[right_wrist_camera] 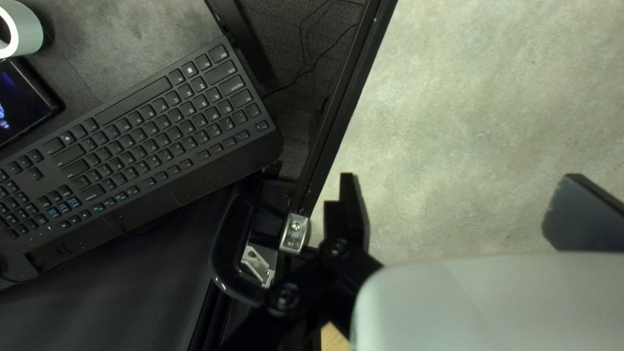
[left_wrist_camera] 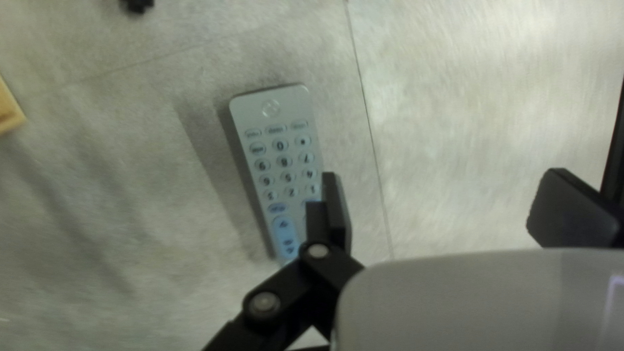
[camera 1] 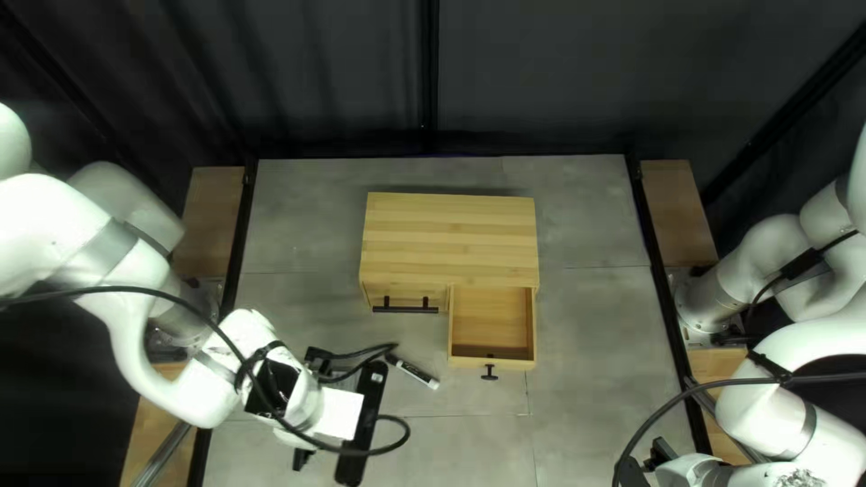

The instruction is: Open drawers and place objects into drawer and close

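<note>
In the top left view, a wooden cabinet [camera 1: 451, 230] has its right drawer [camera 1: 490, 323] pulled out; nothing shows inside. Its left drawer [camera 1: 383, 295] looks closed. My left gripper [camera 1: 361, 419] hangs at the left, near the pale remote [camera 1: 424, 377]. My left gripper [left_wrist_camera: 448, 208], seen from its wrist, is open with only tabletop between its fingers; the grey remote [left_wrist_camera: 273, 149] lies flat just outside one finger, partly behind it. My right gripper [camera 1: 663, 451] is low at the right of the top left view. In its wrist view, the right gripper [right_wrist_camera: 465, 208] stands open and holds nothing.
A drawer handle [left_wrist_camera: 136, 5] and a wooden corner [left_wrist_camera: 10, 112] show past the remote in the left wrist view. Outside the table's black edge rail [right_wrist_camera: 344, 97] lie a keyboard [right_wrist_camera: 146, 133], a tape roll [right_wrist_camera: 25, 29] and a dark-framed screen [right_wrist_camera: 23, 97]. Cables loop around my left gripper.
</note>
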Controlling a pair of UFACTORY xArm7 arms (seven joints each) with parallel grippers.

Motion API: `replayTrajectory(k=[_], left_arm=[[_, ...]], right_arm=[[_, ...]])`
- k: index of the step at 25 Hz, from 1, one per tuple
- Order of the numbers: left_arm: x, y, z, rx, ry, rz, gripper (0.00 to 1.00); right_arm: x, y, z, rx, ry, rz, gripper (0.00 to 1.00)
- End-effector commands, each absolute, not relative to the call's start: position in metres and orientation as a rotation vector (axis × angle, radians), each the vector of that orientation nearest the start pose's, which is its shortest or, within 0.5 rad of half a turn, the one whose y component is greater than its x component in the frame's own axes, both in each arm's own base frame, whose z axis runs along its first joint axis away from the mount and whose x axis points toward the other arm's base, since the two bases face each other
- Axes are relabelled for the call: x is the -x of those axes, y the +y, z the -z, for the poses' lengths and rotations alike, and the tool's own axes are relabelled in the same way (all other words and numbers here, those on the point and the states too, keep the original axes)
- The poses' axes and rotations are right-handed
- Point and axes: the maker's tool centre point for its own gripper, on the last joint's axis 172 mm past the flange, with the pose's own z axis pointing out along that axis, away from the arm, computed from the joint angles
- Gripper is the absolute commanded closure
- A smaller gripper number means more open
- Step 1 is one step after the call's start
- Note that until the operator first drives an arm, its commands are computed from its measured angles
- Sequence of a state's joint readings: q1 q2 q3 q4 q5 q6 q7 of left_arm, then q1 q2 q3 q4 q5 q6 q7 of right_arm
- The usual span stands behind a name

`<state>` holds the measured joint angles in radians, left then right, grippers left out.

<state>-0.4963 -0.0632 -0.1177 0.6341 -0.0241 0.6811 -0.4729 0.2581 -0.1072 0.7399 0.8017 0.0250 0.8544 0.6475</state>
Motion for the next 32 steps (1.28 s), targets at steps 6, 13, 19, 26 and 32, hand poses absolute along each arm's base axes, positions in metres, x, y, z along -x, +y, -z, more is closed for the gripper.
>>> replayTrajectory(k=[6,13,19,26,32], left_arm=[[-0.327,-0.21,-0.058,3.099,0.174,0.017,0.0],[-0.331,-0.186,-0.037,3.071,0.187,0.001,0.0],[-0.335,-0.167,-0.032,3.073,0.18,-0.001,0.0],[-0.326,-0.156,-0.021,3.098,0.139,0.006,0.0],[-0.323,-0.151,-0.011,3.11,0.134,0.0,0.03]], right_arm=[[-0.236,0.354,-0.138,3.113,-0.522,0.091,0.0],[-0.236,0.354,-0.138,3.113,-0.522,0.091,0.0],[-0.236,0.354,-0.138,3.113,-0.522,0.091,0.0],[-0.236,0.354,-0.138,3.113,-0.522,0.091,0.0],[-0.236,0.354,-0.138,3.113,-0.522,0.091,0.0]])
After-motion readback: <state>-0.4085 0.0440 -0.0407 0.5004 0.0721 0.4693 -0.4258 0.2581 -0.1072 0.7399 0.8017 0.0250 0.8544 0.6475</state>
